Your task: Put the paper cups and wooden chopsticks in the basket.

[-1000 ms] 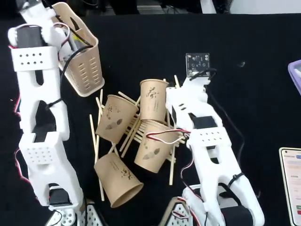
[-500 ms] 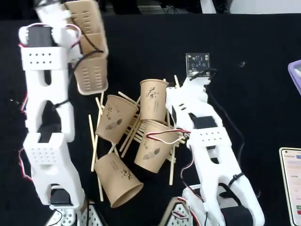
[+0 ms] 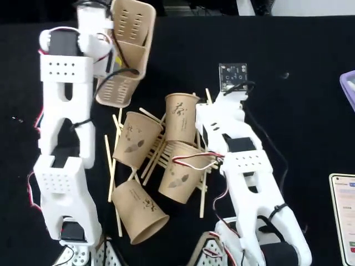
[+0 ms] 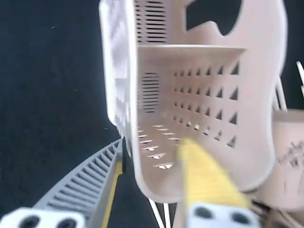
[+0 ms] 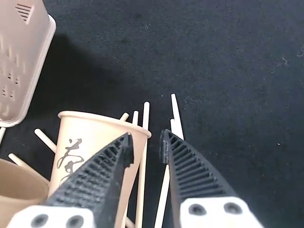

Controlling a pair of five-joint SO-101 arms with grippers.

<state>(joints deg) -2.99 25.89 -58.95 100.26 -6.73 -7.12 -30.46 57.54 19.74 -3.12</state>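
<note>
Four brown paper cups (image 3: 135, 139), wooden chopsticks (image 3: 111, 166) unloaded
Left gripper (image 4: 153, 151) open astride wall of beige slotted plastic basket (image 3: 125, 55), tilted beside cups, likely for filling; right gripper (image 5: 145, 140) above cups, barely parted, empty

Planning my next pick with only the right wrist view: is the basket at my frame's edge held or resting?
Observer: Resting. The left claw is open at the basket, one finger inside its wall, one outside.
Operator: Anything in it?
Observer: No; the left wrist view looks into a bare inside.
Operator: How many cups are out?
Observer: Four paper cups in the high view, clustered on scattered wooden chopsticks.
</note>
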